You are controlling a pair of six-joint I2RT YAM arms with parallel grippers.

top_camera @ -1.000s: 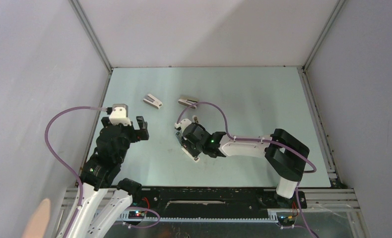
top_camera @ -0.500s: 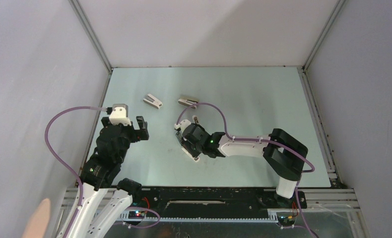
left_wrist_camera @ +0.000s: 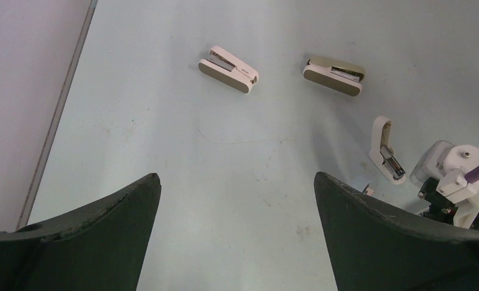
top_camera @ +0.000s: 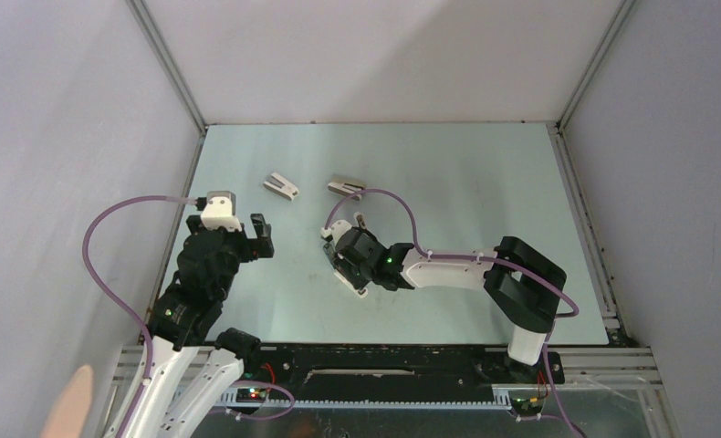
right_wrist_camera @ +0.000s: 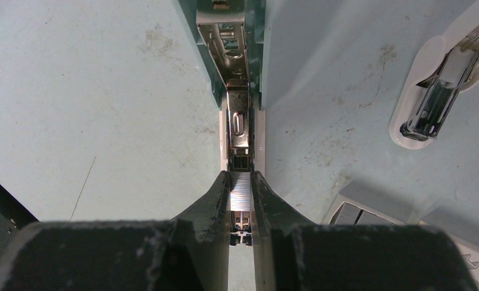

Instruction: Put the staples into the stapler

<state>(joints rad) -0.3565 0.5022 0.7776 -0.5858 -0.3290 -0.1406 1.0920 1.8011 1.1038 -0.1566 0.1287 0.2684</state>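
Two black fingers of the right tool (right_wrist_camera: 241, 179) pinch a silvery strip of staples (right_wrist_camera: 240, 194) in line with the metal channel of the slim pale bluish-white stapler (right_wrist_camera: 237, 60), which lies opened on the light green tabletop (right_wrist_camera: 103, 91). Near it sits the small white staple box with grey tray (right_wrist_camera: 370, 209). Well apart, the left tool (left_wrist_camera: 237, 179) hangs wide open, holding nothing.

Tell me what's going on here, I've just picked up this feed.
The right gripper has its jaws shut on a short silvery strip of staples, lined up with the open metal channel of the slim pale bluish-white mini stapler lying on the table. Whether the strip is seated yet is unclear. The small white staple box with a grey inner tray lies beside it. The left gripper hangs open and empty, off to the left.
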